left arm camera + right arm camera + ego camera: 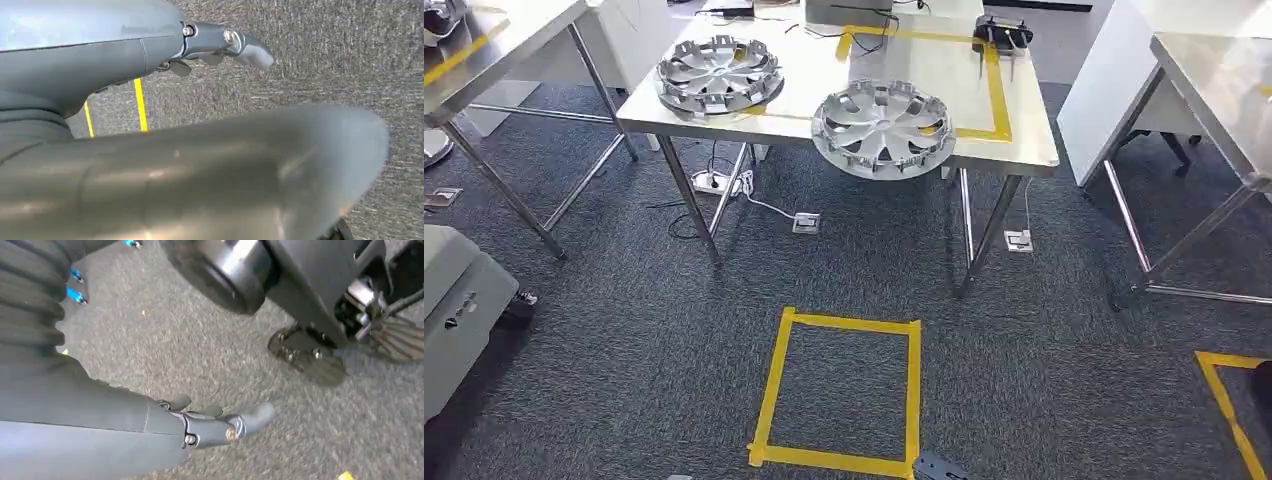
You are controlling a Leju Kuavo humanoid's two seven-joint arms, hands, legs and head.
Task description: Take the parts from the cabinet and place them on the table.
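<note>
the steel table (1024, 150) is the landmark. toward its left end one hubcap (719, 73) lies flat, set down well inside the edge. right of it a second hubcap (882, 127) sits at the near edge, slightly overhanging — a risk. below the table, left hand (220, 42) and right hand (220, 427) hang over carpet, fingers apart, empty — likely between fetches.

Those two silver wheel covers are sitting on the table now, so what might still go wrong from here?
The nearer wheel cover juts past the front edge of the table; a bump or a nudge might tip it onto the carpet. Cables and a power strip lie on the floor under the table, a possible snag for the robot's feet if it steps close. The far wheel cover lies fully on the top and looks safer.
</note>
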